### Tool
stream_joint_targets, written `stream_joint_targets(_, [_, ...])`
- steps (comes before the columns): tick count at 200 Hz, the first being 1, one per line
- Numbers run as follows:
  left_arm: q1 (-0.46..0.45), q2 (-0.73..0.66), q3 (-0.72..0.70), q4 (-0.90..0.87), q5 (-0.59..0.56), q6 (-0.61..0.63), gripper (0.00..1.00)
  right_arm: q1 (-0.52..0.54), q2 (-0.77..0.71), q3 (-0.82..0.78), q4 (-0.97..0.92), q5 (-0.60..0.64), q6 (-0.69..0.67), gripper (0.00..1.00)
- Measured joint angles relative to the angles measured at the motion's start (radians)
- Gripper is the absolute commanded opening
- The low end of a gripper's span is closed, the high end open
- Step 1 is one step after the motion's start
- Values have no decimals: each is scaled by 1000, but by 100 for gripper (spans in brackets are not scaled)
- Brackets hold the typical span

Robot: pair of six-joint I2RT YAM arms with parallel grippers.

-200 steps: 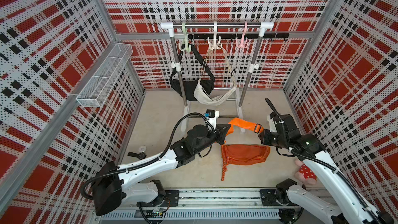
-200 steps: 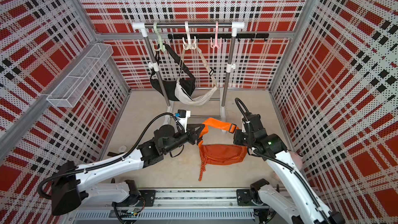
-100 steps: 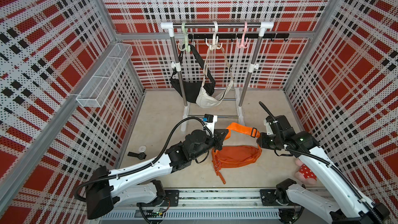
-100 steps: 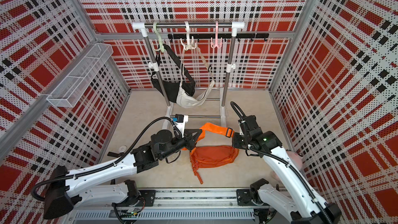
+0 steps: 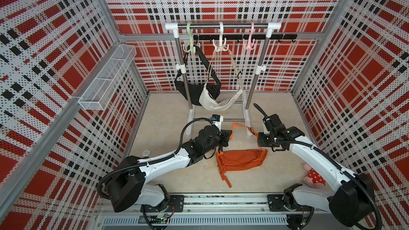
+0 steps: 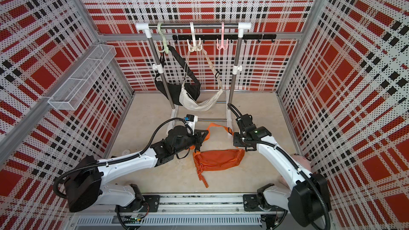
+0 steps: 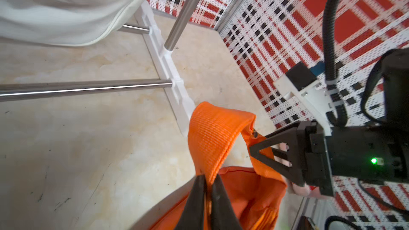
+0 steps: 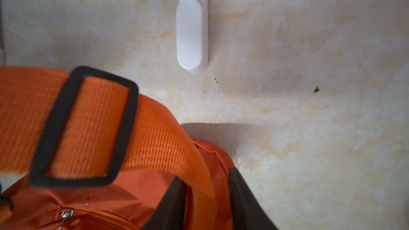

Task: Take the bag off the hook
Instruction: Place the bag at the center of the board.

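The orange bag [image 5: 241, 159] [image 6: 218, 159] lies on the floor in front of the rack, off the hook. Its strap [image 5: 240, 127] arches up between both arms. My left gripper [image 5: 228, 138] [image 7: 209, 179] is shut on the strap [image 7: 212, 138], its fingers pinching the webbing. My right gripper [image 5: 260, 139] [image 8: 205, 173] stands open. The strap [image 8: 155, 133] with its black buckle [image 8: 84, 127] runs loosely between the jaws, against one finger. The pink hook [image 5: 249, 43] on the rail hangs empty.
A black bag [image 5: 194, 91] hangs from the green hook [image 5: 190, 45] and a white bag [image 5: 212, 102] from the white hook [image 5: 220, 45]. The rack's white feet [image 8: 192, 29] stand close behind the grippers. A wire basket [image 5: 106, 78] is on the left wall, and a red dotted plush [image 5: 314, 177] at front right.
Both arms came down with the strap, and the orange bag settled flat on the floor. The right jaws spread apart.
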Motion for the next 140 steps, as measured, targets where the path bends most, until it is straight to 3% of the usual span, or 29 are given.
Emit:
stream_joint_targets(18, [0,10,-26,2,23,-9,44,0,9,-35,16,0,-6,51])
stream_joint_targets(44, [0,10,-53,5,36,-18,53,0,7,-73,18,6,-6,59])
stream_joint_targets(140, [0,-82,-78,7,-2,-23,57,0,-116,-13,-41,62,11,72])
